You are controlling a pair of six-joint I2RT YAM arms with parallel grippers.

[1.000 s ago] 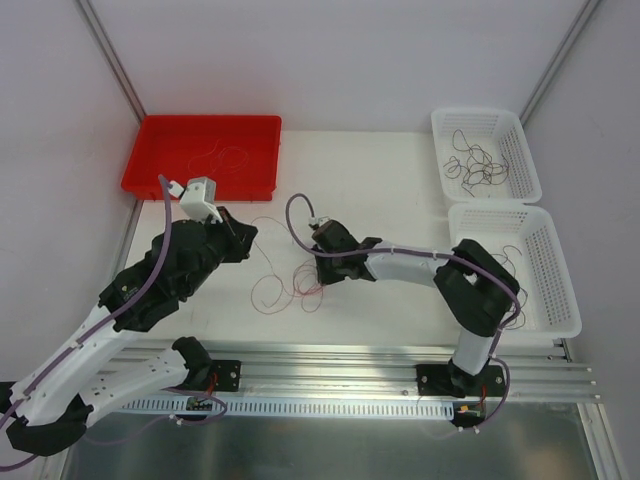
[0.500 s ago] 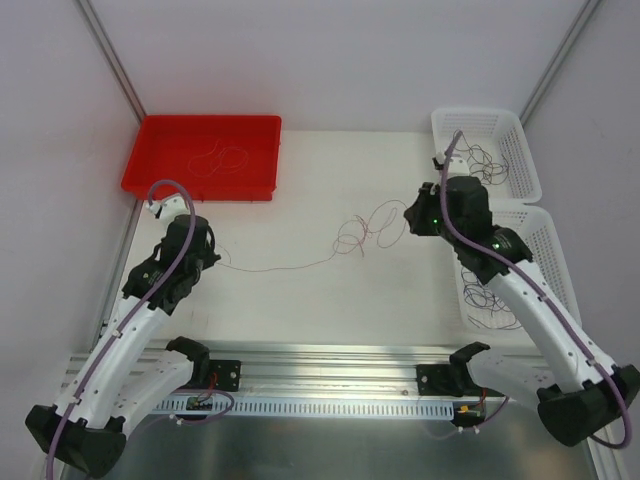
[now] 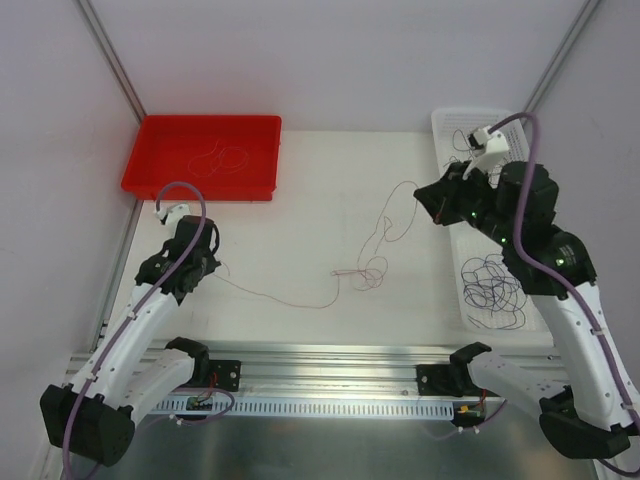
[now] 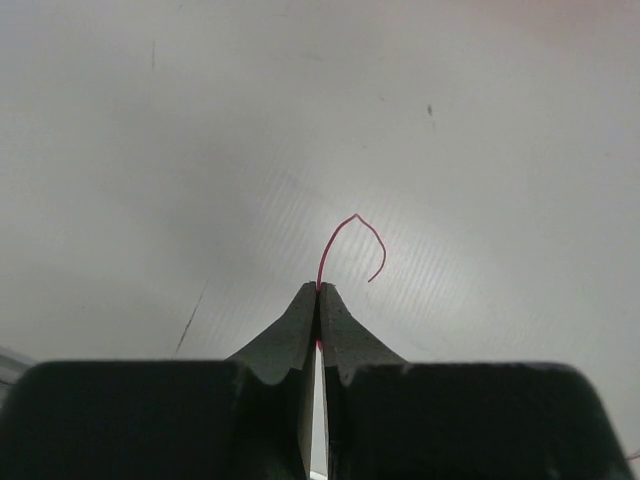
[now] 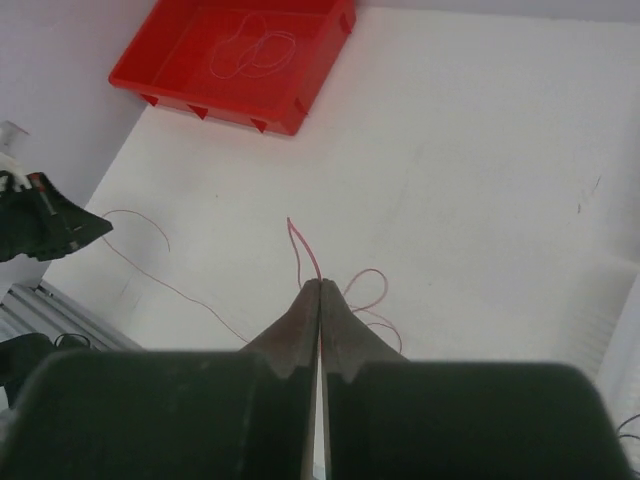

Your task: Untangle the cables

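Observation:
One thin red cable [image 3: 270, 293] runs across the white table from my left gripper [image 3: 212, 268] to a small loop tangle [image 3: 372, 270]. From there it rises to my right gripper [image 3: 425, 200]. Both grippers are shut on it. In the left wrist view the closed jaws pinch the cable, and its short curled end [image 4: 356, 216] sticks out ahead of the tips. In the right wrist view the closed tips [image 5: 320, 284] hold the cable [image 5: 300, 245] above the table, with loops hanging below.
A red tray [image 3: 200, 186] at the back left holds a thin pale cable [image 3: 225, 158]. Two white baskets stand on the right. The far basket [image 3: 440, 120] holds dark cables [image 3: 470, 150]. The near basket [image 3: 455, 262] holds purple cables [image 3: 495, 285].
My right gripper has risen and moved back to the right with the red cable. The loop tangle has slid toward the near middle of the table. My left gripper has moved down and to the left.

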